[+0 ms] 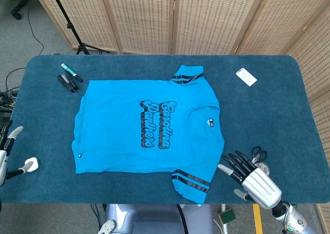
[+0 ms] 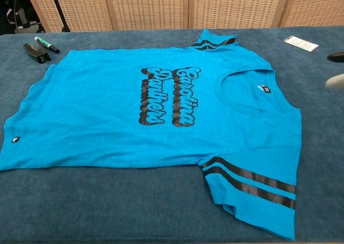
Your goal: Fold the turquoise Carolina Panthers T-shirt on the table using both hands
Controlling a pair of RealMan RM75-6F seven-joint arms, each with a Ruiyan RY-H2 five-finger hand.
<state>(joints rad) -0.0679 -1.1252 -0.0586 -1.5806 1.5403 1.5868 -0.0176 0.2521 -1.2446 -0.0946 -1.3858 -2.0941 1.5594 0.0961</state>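
**Right hand nearest the collar end of the shirt**

Right hand [image 1: 251, 176]: fingers spread, empty, just beside the near striped sleeve [image 1: 190, 181], shirt lying toward its left. Left hand [image 1: 7, 154]: at the desk [image 1: 289, 110] edge, mostly cropped, seems to hold nothing, away from the hem. T-shirt [image 1: 147, 126]: flat, unfolded, long axis left-right, collar toward right hand.

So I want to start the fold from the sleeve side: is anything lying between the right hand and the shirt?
Nothing visible. The right hand hovers open just right of the T-shirt, with bare table between them. The scissors lie behind its fingers, away from the shirt.
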